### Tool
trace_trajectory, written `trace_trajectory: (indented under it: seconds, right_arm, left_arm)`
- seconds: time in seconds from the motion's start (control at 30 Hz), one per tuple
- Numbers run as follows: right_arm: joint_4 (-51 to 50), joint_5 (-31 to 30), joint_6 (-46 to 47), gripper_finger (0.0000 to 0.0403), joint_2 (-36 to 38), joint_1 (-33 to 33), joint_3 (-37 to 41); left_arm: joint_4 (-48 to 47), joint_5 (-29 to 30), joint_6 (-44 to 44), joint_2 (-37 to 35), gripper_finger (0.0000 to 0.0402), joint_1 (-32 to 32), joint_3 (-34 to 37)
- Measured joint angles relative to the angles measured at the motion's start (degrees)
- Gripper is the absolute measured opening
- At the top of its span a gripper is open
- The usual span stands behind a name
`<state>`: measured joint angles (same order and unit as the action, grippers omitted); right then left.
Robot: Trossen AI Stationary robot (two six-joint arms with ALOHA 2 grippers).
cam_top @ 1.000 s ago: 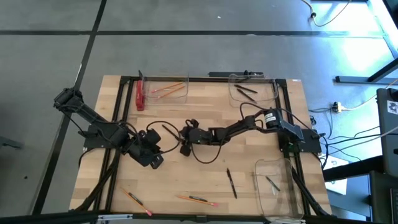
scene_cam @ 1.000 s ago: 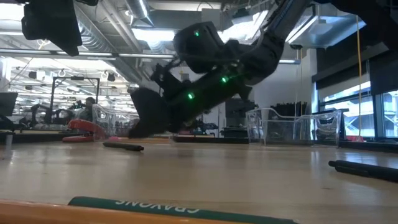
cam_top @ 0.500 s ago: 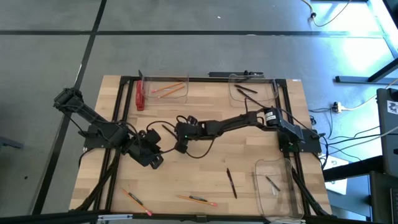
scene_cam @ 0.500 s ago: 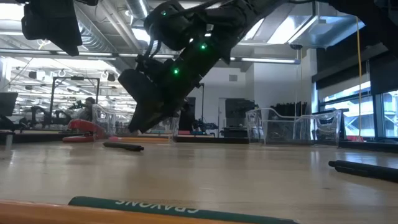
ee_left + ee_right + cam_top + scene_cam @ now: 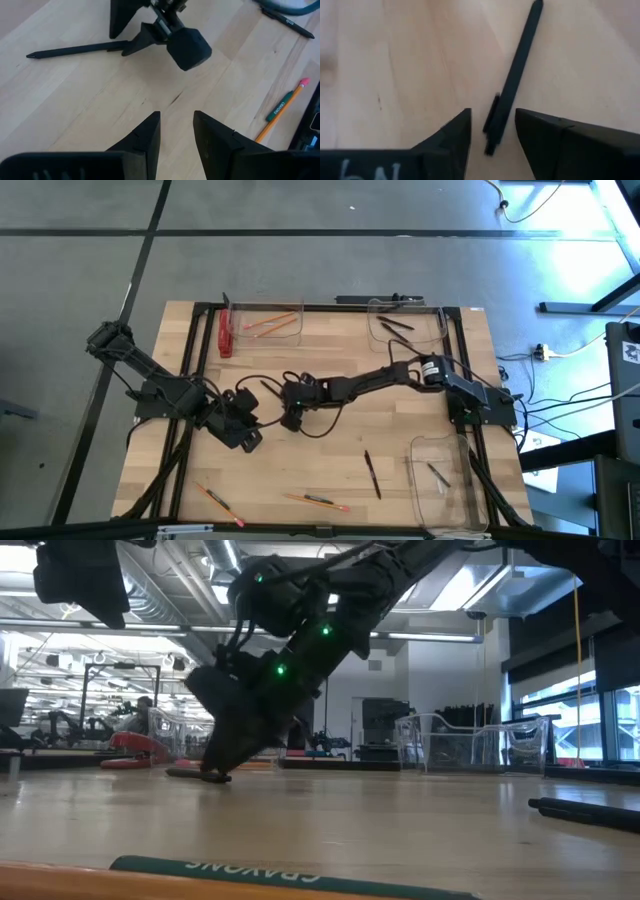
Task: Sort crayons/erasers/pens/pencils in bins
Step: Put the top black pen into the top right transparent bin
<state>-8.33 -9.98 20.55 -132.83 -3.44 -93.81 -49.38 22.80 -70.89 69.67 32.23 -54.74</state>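
A black pen [image 5: 516,70] lies flat on the wood near the table's middle; it also shows in the left wrist view [image 5: 75,49] and the low view [image 5: 196,776]. My right gripper [image 5: 291,420] is open, slanting down over the pen's clip end [image 5: 492,131], one finger on each side of it and apart from it. My left gripper [image 5: 250,438] is open and empty just left of it, well above the table [image 5: 176,131]. Another pen [image 5: 372,474] and two pencils [image 5: 213,498] [image 5: 316,502] lie near the front edge.
Clear bins stand at the far left [image 5: 266,325] with pencils, the far right [image 5: 405,326] with pens, and the near right [image 5: 441,480] with one thin stick in it. A red bar [image 5: 225,335] lies beside the far left bin. Cables loop around both grippers.
My right gripper has gone toward the table's left edge and then down, tipping steeper, until its open fingers stand over the pen's end near the table. The pen has stayed where it was.
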Motion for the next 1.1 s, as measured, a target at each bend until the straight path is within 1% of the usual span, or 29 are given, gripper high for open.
trace_trajectory:
  seconds: [0.3,0.7,0.83,0.97,1.1]
  right_arm:
    - [0.91,-1.35,-4.32,0.0153,-0.69,0.15,-0.01]
    - [1.78,-1.64,-4.45,0.0153,-2.1,0.21,-0.16]
    - [1.89,-1.76,-3.0,0.0152,-2.3,0.21,-0.23]
    - [1.19,-1.11,-2.78,0.0128,-2.3,0.28,-0.25]
    - [0.77,-0.89,-2.79,0.0082,-2.34,0.35,-0.25]
  left_arm:
    - [0.01,0.01,1.09,0.0,0.011,0.23,0.0]
    - [0.01,0.01,1.09,0.0,0.011,0.23,0.0]
    - [0.0,0.01,1.09,0.0,0.011,0.23,0.0]
    - [-0.03,0.01,1.09,0.0,0.011,0.23,0.0]
    - [-0.03,0.01,1.09,0.0,0.011,0.23,0.0]
